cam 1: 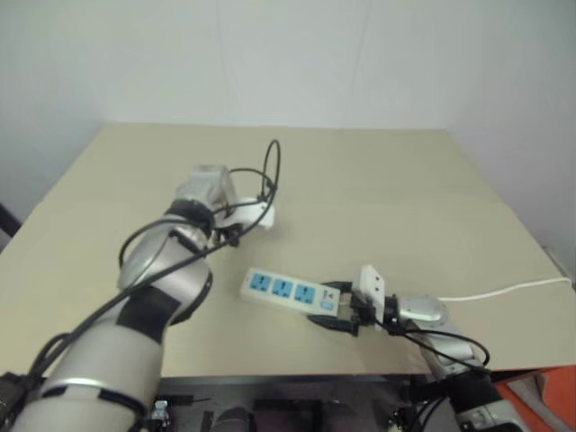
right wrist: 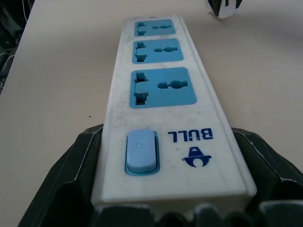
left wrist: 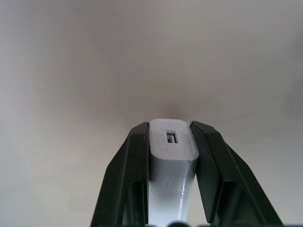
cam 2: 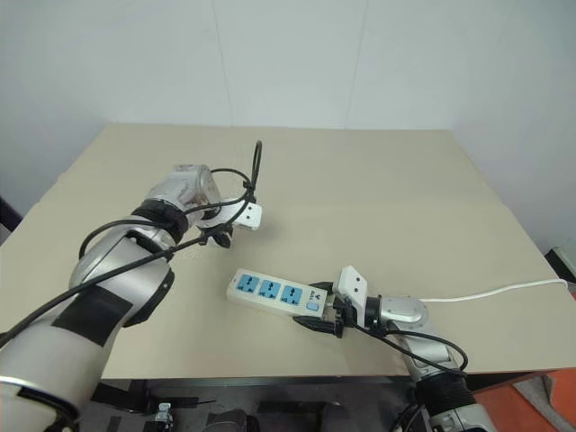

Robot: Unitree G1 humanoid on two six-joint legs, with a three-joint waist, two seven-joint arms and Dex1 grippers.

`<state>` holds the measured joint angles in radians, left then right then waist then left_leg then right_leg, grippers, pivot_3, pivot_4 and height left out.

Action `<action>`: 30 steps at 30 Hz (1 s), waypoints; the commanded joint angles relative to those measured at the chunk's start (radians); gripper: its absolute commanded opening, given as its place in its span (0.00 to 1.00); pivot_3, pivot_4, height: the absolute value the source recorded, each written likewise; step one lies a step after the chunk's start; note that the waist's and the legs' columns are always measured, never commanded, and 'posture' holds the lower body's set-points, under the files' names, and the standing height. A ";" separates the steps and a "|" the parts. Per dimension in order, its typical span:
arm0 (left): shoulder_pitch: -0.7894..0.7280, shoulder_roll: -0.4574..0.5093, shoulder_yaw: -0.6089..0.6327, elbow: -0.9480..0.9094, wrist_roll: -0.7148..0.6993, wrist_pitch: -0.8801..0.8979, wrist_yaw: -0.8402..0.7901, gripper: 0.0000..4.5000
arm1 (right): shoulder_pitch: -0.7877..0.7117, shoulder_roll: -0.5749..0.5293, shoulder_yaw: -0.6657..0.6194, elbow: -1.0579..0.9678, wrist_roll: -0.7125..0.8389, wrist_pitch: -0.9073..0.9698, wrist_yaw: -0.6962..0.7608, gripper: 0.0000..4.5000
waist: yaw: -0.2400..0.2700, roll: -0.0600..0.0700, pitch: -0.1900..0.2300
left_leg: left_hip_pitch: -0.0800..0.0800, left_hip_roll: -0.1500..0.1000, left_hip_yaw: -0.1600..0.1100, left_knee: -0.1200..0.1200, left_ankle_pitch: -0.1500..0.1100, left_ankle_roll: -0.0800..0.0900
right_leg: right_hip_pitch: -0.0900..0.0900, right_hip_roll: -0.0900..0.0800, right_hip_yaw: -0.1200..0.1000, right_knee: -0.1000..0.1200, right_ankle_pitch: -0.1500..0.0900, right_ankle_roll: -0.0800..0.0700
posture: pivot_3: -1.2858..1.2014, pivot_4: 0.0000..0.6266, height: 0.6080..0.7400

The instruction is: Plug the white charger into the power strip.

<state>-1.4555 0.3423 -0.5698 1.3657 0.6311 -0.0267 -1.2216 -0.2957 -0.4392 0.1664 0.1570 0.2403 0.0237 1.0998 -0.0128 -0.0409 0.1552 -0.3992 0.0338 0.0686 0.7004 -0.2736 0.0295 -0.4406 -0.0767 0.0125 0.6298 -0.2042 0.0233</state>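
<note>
Two black fingers point(left wrist: 128, 175) of the left gripper point(left wrist: 171, 142) are clamped on the white charger point(left wrist: 171, 156), one pressing each long side, as the left wrist view shows. The charger is a small smooth glossy plastic block with rounded edges; its long axis runs along the fingers, and the end pointing away from the wrist carries a small rectangular port. In the head views this gripper sits left of centre, over the bare tan table point(cam 1: 405, 198). The right gripper point(right wrist: 170, 189) grips the power strip point(cam 1: 290, 292) by its switch end, its black fingers point(right wrist: 66, 179) against both long edges. The strip lies flat in the lower middle of the left eye view, its long axis slanting from lower right to upper left, with the free end pointing toward the left gripper. It is a long white plastic bar with three blue-faced sockets in a row, a pale blue rocker switch point(right wrist: 141, 152) and blue lettering reading BULL. Its thin white cord point(cam 1: 513, 290) trails toward the right edge of the frame.
</note>
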 commanded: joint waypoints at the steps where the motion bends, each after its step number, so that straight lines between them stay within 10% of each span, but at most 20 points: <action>1: -0.085 0.035 0.104 -0.046 -0.096 -0.070 0.009 0.23 | -0.014 -0.002 0.001 0.000 0.004 0.007 0.003 0.76 | 0.000 0.000 0.000 | 0.000 0.000 0.000 0.000 0.000 0.000 | 0.000 0.000 0.000 0.000 0.000 0.000 | 0.52 0.24 1.00; 12: -0.033 0.047 0.610 -0.232 -0.620 -0.040 0.031 0.23 | -0.049 0.000 0.013 0.061 0.008 -0.023 0.057 0.76 | -0.006 0.000 0.000 | 0.000 0.000 -0.003 0.001 0.000 0.000 | 0.000 0.000 0.000 0.001 0.000 0.000 | 0.52 0.24 1.00; 30: 0.481 0.188 0.648 -1.191 -1.034 0.570 -0.137 0.23 | -0.301 0.032 -0.010 0.473 0.021 -0.167 0.322 0.76 | -0.011 0.001 0.000 | 0.001 0.001 -0.004 0.003 0.001 -0.001 | 0.001 0.000 0.000 0.003 0.001 0.000 | 0.52 0.24 1.00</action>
<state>-0.9755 0.5157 0.0574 0.2589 -0.3526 0.5155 -1.3540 -0.5813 -0.4161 0.1689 0.6092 0.2584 -0.1131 1.3981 -0.0234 -0.0399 0.1549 -0.3972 0.0345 0.0646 0.7030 -0.2729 0.0284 -0.4388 -0.0766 0.0130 0.6323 -0.2034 0.0232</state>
